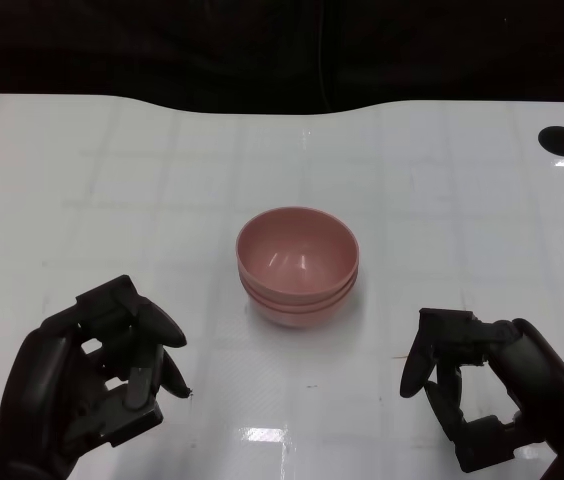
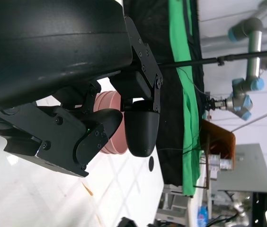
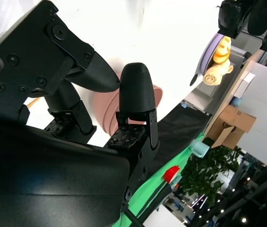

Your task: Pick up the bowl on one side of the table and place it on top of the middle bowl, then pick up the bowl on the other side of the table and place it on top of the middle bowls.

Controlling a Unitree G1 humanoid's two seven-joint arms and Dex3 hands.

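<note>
Bowls (image 1: pixel 298 265) look done, honestly: you've got a pink stack sitting in the middle of the white table (image 1: pixel 442 200), and from the head view I count what looks like three rims nested one inside the other, upright and lined up pretty neatly. Nothing pink is out on either side of the table, so my read is both side bowls already went onto the middle one.

Your left hand (image 1: pixel 102 375) is down at the near left, well apart from the stack, holding nothing. Its fingers are bent in a fair bit but there's still a gap between them and the thumb, so I'd call it loosely apart rather than closed. Your right hand (image 1: pixel 482 385) is at the near right, also empty, fingers closed with the tips together, not touching the stack. Both sit at about the same spot on either side, which makes sense if each one handled the bowl on its own side and then backed off to keep clear of the stack.

The left wrist view shows the stack peeking out behind the fingers (image 2: pixel 142 127), and the right wrist view shows the same pink past its own fingers (image 3: pixel 136 87). I don't see anything left to grab.
</note>
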